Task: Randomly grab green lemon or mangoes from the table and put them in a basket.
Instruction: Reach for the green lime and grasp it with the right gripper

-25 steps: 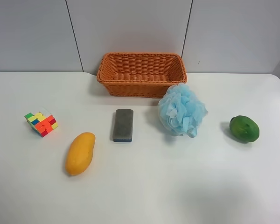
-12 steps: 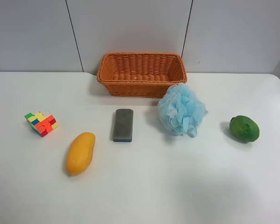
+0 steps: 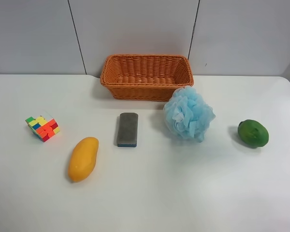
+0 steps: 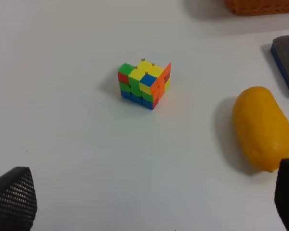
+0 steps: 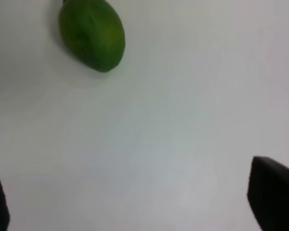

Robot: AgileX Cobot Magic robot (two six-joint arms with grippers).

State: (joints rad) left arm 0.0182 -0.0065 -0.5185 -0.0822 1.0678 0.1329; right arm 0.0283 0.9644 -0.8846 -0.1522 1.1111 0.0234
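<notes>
Fruit out on the white bench, and nothing is gripped. The mango lies on its side toward the exterior high view's left, with the scrambled colour cube near it and a grey block with a blue base just off its upper end, apart from it. The green lemon rests alone on the bench, well over at that view's right.

The basket stands at the back by the wall, its open top showing only its woven floor. A blue mesh bath puff sits right in front of one basket corner; whether it touches the rim, I cannot tell.

Over to the left wrist view: the left end effector is released, its jaws spread wide and only bare bench between the two dark fingertips. The cube lies ahead between them, and the mango's end is close to the other fingertip.

On the right wrist view, the right end effector is also released, spread wide over plain bench. The green lemon lies well ahead of it and off to one side, apart from both tips.
</notes>
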